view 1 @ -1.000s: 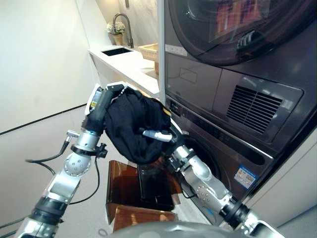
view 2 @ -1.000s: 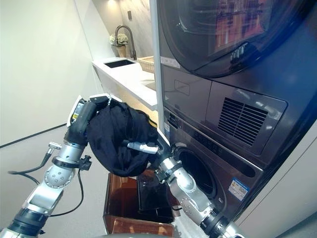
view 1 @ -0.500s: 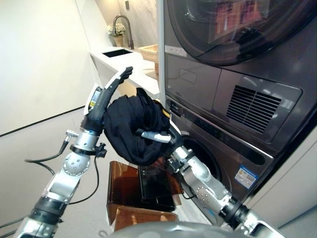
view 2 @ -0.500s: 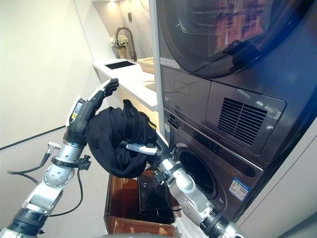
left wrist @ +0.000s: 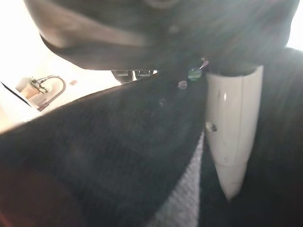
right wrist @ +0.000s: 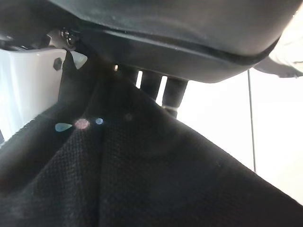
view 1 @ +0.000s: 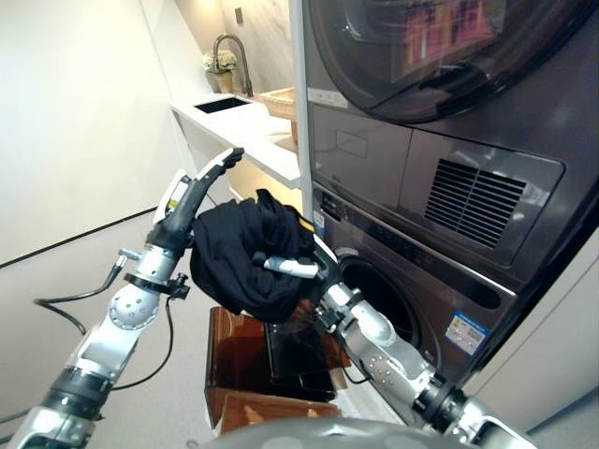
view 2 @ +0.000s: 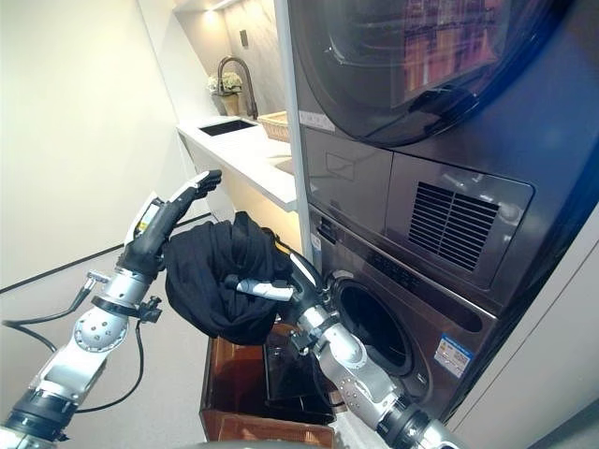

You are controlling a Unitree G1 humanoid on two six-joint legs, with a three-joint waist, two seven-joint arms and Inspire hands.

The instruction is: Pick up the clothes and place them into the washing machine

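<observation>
A bundle of black clothes (view 1: 245, 257) hangs between both hands at the washing machine's (view 1: 412, 309) 9 o'clock, the left hand (view 1: 201, 187) flat against its side with fingers straight, the right hand (view 1: 298, 269) under it with white-covered thumb pressed on the cloth, above a brown basket (view 1: 245, 360).

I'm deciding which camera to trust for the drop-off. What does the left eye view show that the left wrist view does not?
Only the left eye view shows the washing machine's open drum, the brown basket below, the right hand under the bundle, and the left hand with straight fingers. Only the left wrist view shows the white thumb cover lying against the cloth up close. Both show the black clothes, the faucet and the sink counter.
</observation>
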